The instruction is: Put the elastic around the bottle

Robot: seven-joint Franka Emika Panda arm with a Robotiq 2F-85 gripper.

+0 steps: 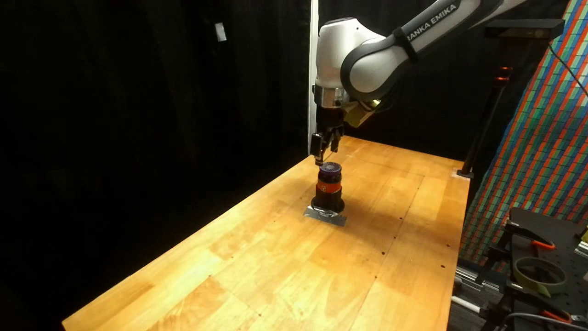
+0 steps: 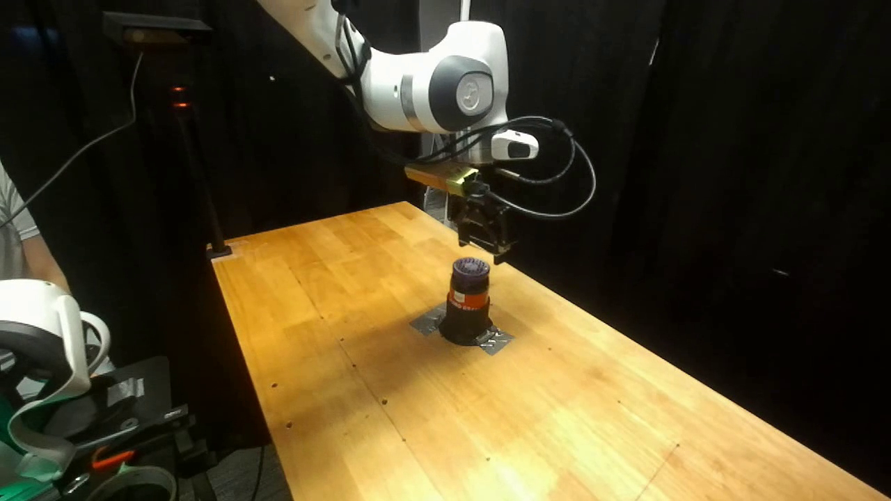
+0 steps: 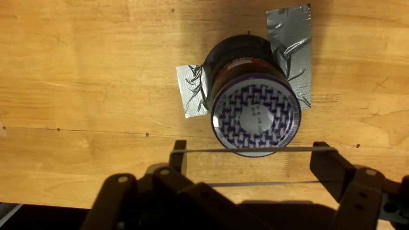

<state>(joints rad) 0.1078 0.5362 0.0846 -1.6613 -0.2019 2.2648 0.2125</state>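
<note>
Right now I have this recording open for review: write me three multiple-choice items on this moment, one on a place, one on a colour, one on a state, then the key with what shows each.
1. Where is the elastic in relation to the bottle?
A. Wrapped around it
B. Off it, stretched between the fingers of the gripper
C. Beneath it

2. What colour is the tape stuck to the table?
A. Red
B. Green
C. Silver-grey

3. How does the gripper stand?
A. Open
B. Shut on the bottle
C. Shut, fingertips touching

1: B, since the wrist view shows its strands running from finger to finger.
2: C, since the strips beside the bottle's base look grey in the wrist view.
3: A, since the fingers stand well apart in that same view.
</note>
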